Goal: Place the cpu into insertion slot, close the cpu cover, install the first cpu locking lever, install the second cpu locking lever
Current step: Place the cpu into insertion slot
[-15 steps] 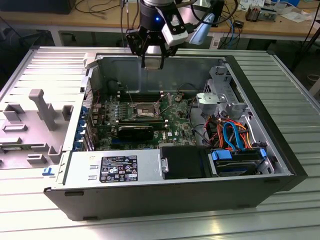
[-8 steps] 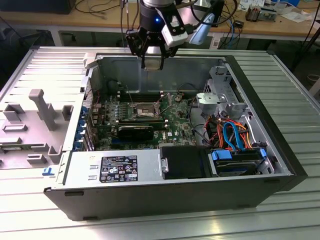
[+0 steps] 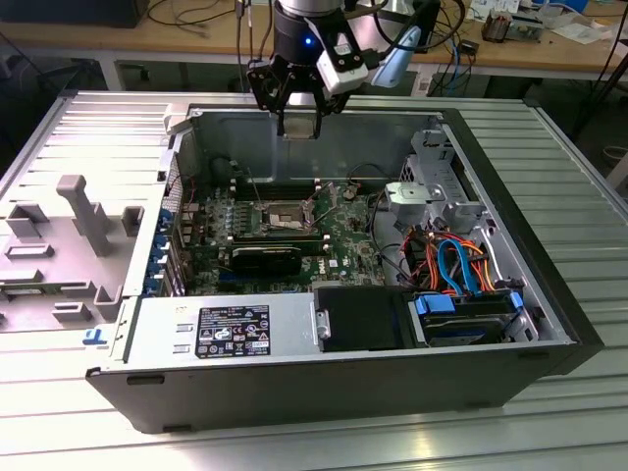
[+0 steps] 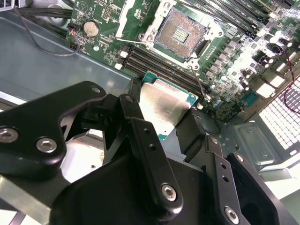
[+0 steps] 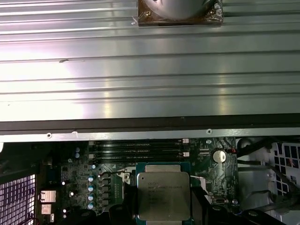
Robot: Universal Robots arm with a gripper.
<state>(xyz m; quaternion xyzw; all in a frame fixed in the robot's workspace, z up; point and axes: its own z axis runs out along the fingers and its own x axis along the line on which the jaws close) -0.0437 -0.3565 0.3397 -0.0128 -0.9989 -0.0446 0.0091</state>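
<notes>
hand [image 3: 299,126] grasping cpu [image 4: 164,105] above computer case [image 3: 294,392], well apart from uncovered insertion slot [image 4: 180,33].

A ribbed metal table [image 3: 579,226] stands before a cluttered wooden workbench [image 3: 196,41].

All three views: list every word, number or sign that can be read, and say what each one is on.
On the cpu: lines of print on its metal top in the first wrist view, too blurred to quote.
On the power supply label: black-and-white sticker with print, too small to read.
On the motherboard: white markings, too small to read.
Nothing can be quoted with confidence.
</notes>
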